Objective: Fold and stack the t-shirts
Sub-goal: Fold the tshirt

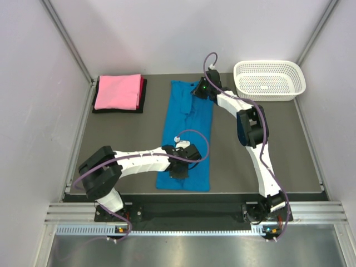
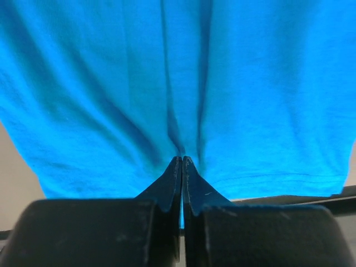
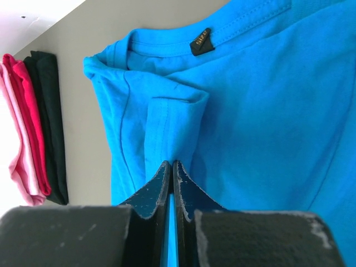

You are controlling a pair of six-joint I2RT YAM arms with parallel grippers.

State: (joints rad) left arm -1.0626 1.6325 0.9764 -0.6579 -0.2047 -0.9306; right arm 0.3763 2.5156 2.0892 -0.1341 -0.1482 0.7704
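A blue t-shirt [image 1: 187, 133], folded lengthwise into a long strip, lies down the middle of the dark mat. My left gripper [image 1: 179, 171] is at its near hem end, shut with blue cloth [image 2: 183, 100] pinched between the fingers. My right gripper [image 1: 200, 90] is at the far collar end, shut on a fold of the blue cloth [image 3: 167, 128] beside the collar label [image 3: 201, 41]. A stack of folded shirts, pink on top of red and black [image 1: 118, 92], lies at the far left and shows in the right wrist view [image 3: 28, 122].
A white mesh basket [image 1: 269, 79] stands at the far right corner. The mat [image 1: 261, 122] is bounded by grey walls on three sides and the metal rail [image 1: 189, 214] at the near edge.
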